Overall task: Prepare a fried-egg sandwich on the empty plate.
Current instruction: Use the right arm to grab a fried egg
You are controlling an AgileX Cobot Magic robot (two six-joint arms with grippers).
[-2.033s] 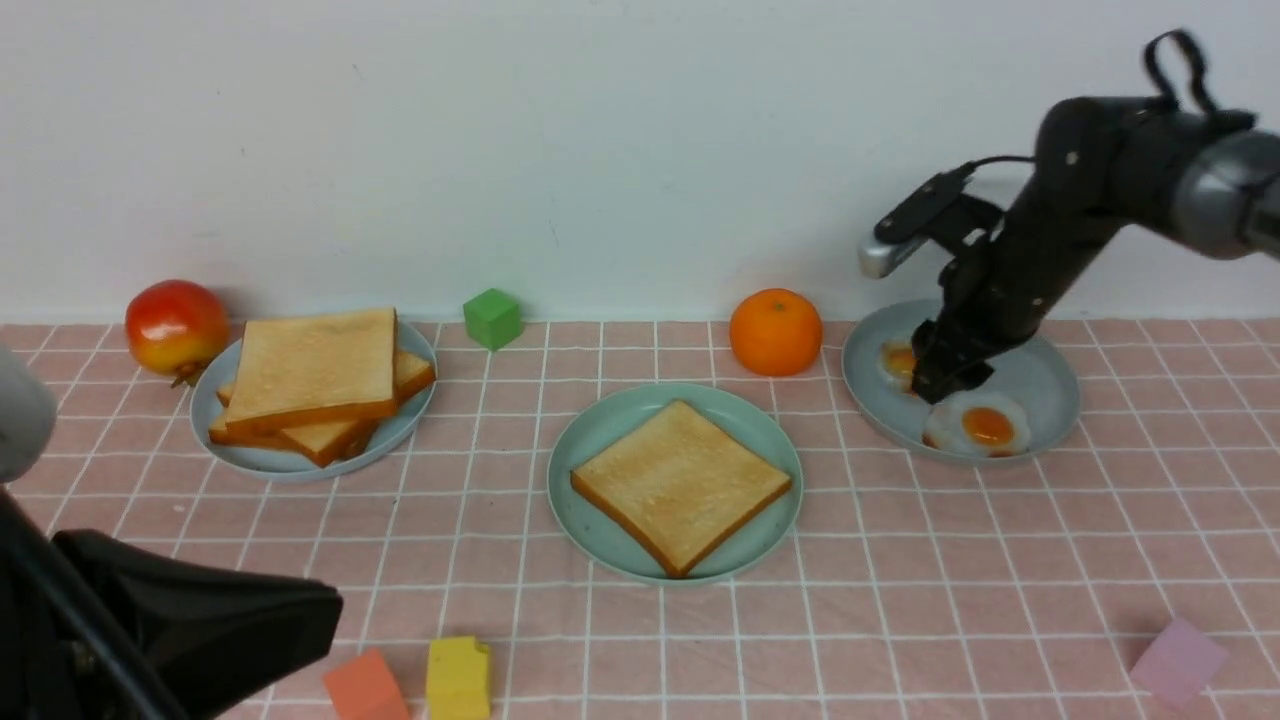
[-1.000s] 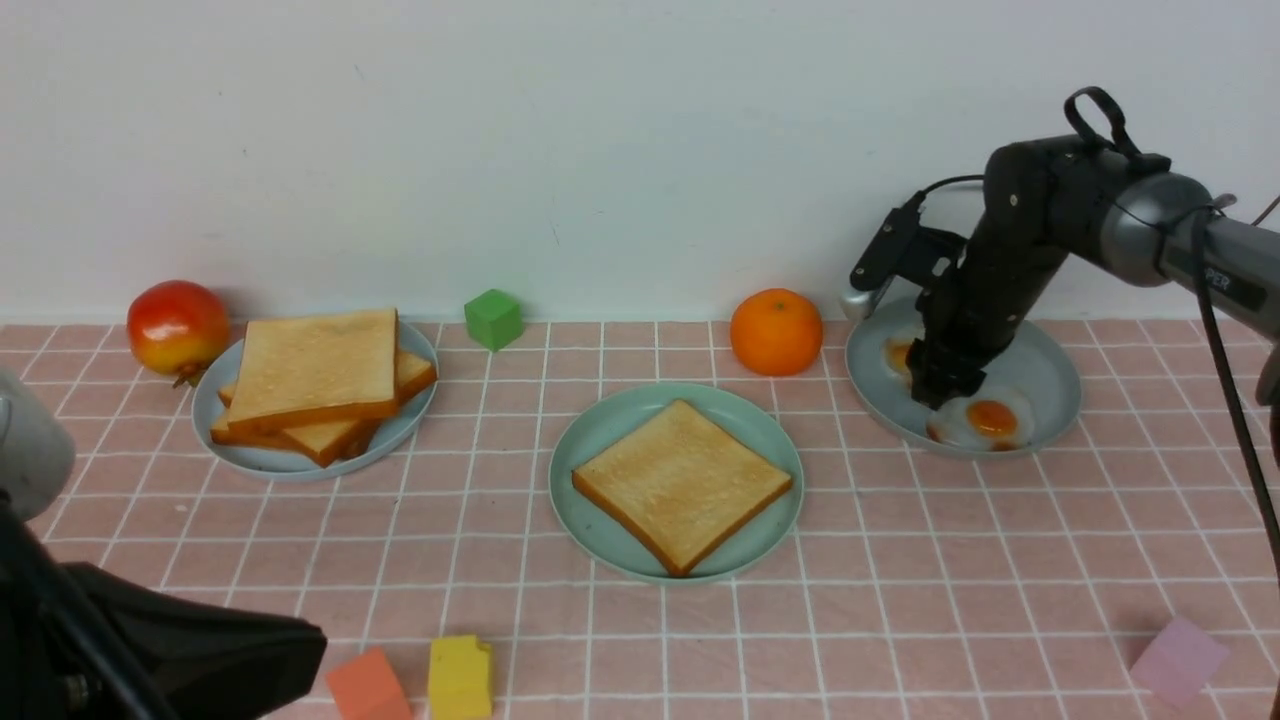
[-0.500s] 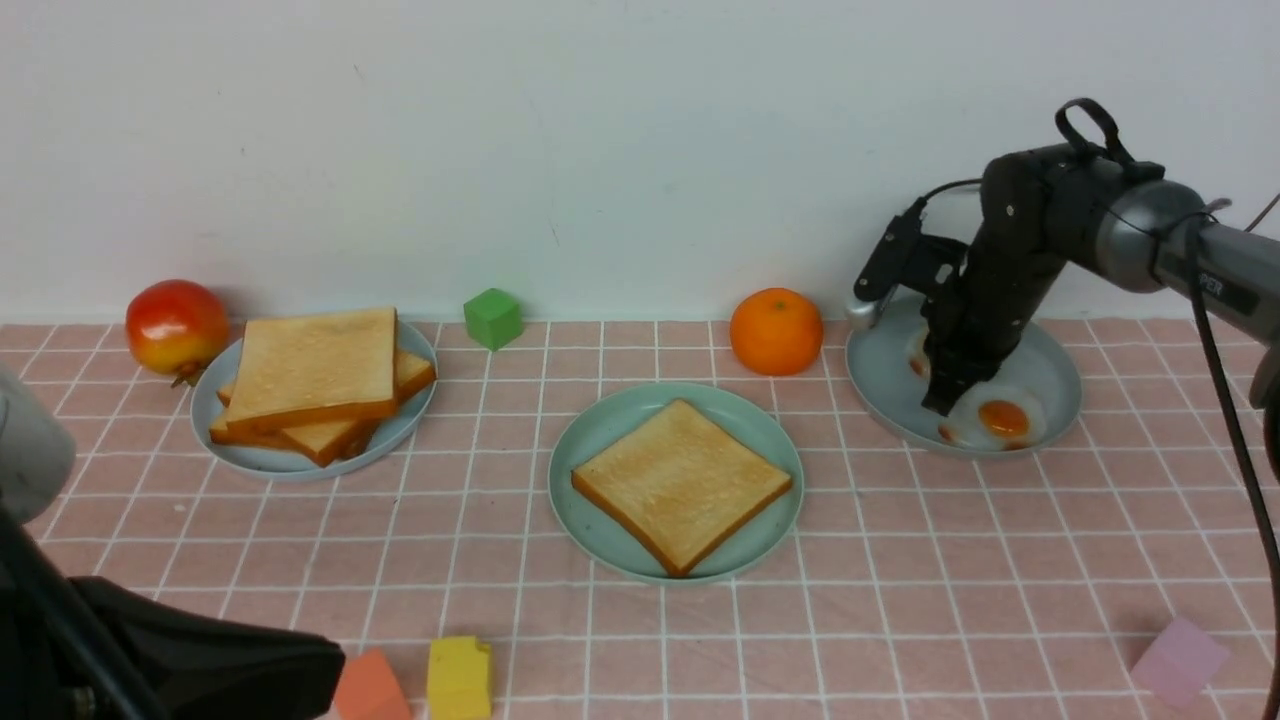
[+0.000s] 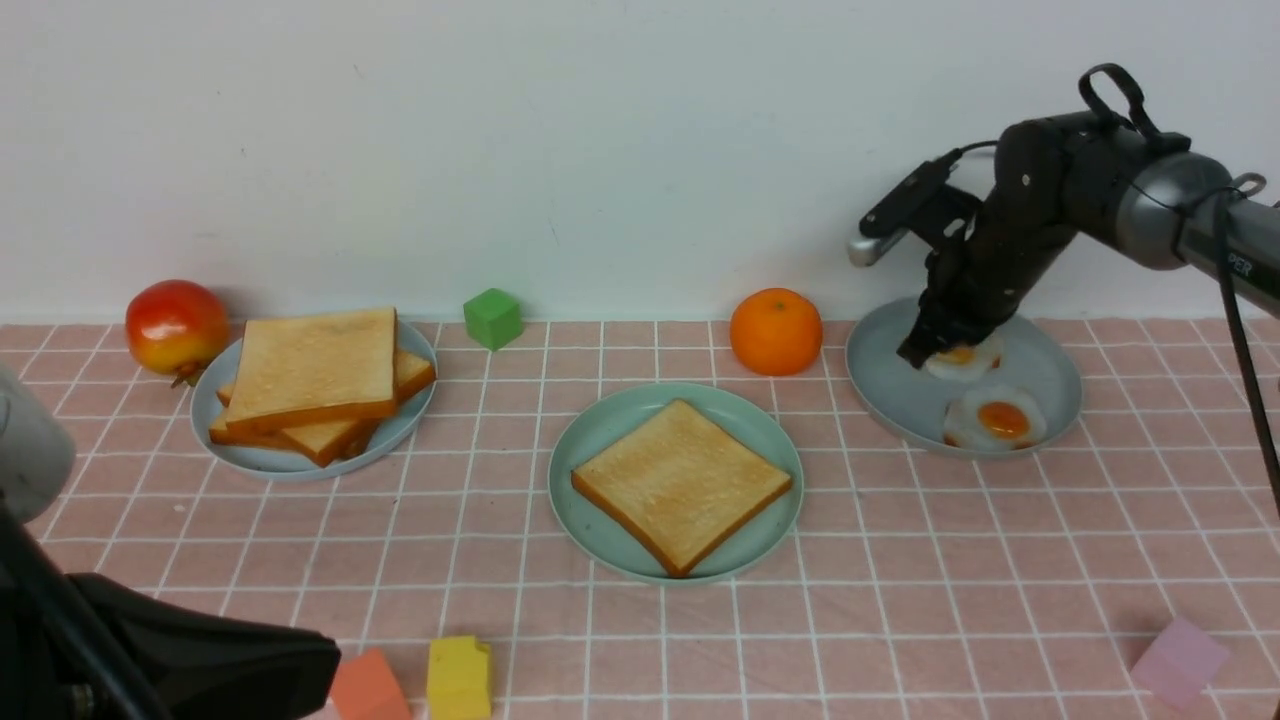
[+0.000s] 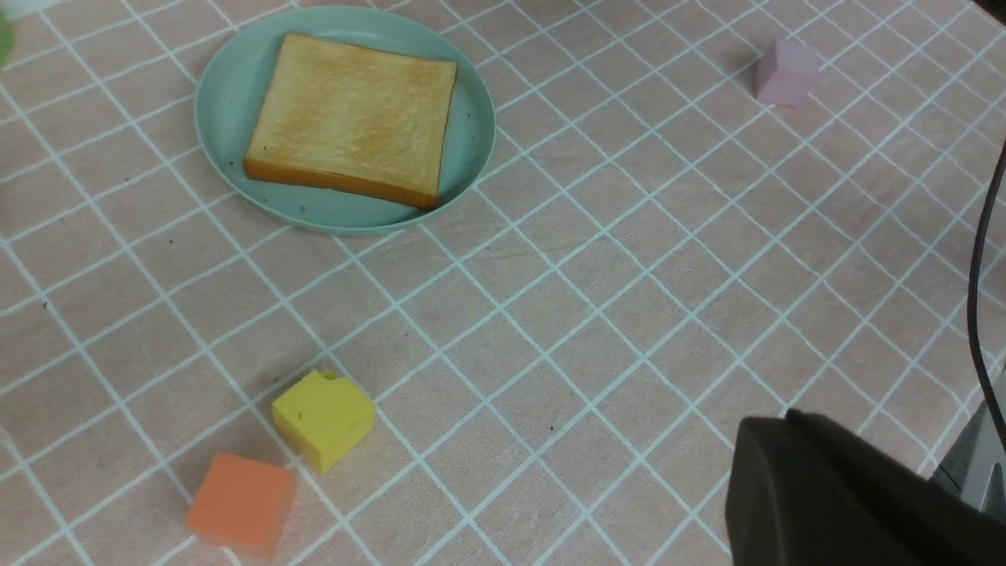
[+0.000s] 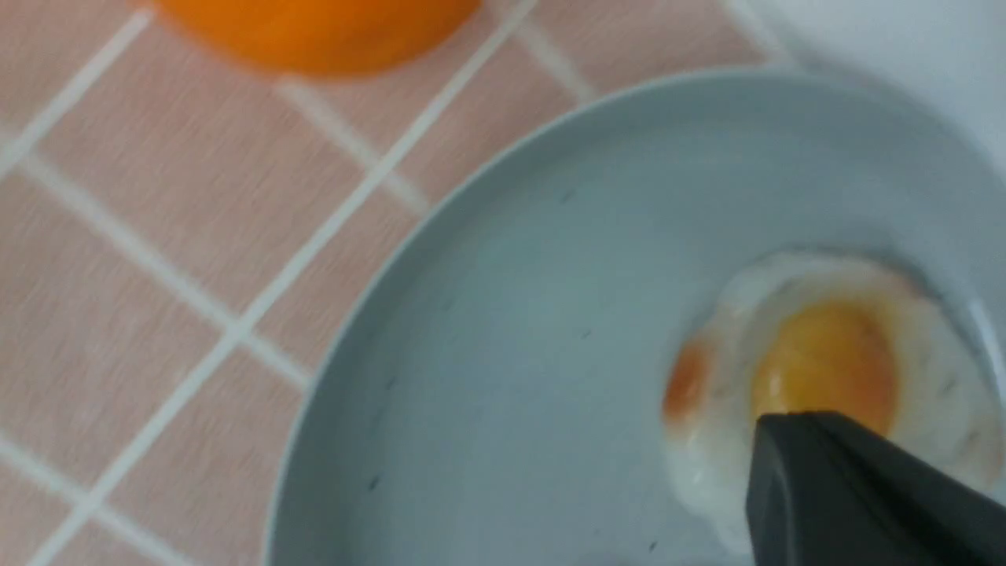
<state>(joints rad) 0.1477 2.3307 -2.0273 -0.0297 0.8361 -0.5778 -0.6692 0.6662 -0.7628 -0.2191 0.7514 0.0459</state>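
Over the grey-blue plate [image 4: 880, 385], fingers of the right gripper [image 4: 916, 352] pinch a small white fried egg [image 4: 968, 358] by its edge.

Right arm [image 4: 1040, 220]: matte black links, rounded joints. Grey metallic sleeve [image 4: 1165, 215] with white lettering, only partly legible. Black cable loop [image 4: 1110, 85] on top; thin black cable [image 4: 1237, 340] alongside. Silver-tipped camera module [image 4: 885, 235] on bracket. Right gripper [image 4: 918, 352]: black, tapered. Left arm [image 4: 200, 650]: black housing, grey rounded cap [image 4: 30, 450].
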